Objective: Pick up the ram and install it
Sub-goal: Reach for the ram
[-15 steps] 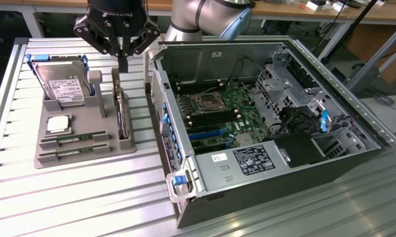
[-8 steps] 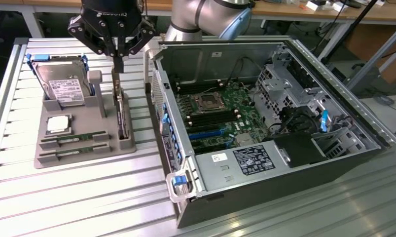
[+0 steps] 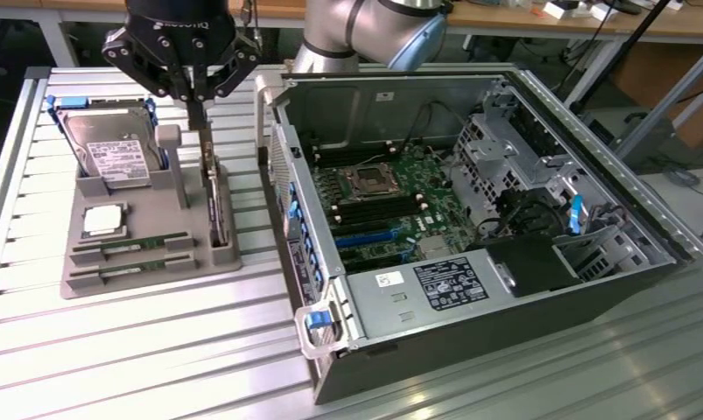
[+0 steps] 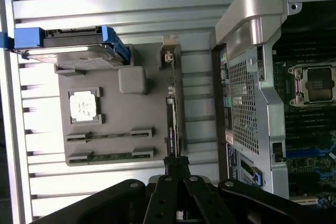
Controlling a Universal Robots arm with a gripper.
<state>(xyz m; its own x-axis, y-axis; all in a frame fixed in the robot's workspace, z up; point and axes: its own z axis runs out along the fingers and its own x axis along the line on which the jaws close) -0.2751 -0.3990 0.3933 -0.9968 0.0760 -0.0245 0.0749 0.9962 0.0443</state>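
Slatted metal tabletop (image 3: 117, 350) carries a grey tray (image 3: 152, 206) on the left. The ram (image 3: 130, 246) lies in a near slot, not yet lifted. Farther back, above the tray, the gripper (image 3: 196, 94) hangs pressed together, pinching nothing visible. Installing into the open computer case (image 3: 503, 332) on the right remains undone.

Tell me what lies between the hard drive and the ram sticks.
A square silver chip lies between the hard drive and the ram sticks, as the exterior view shows.
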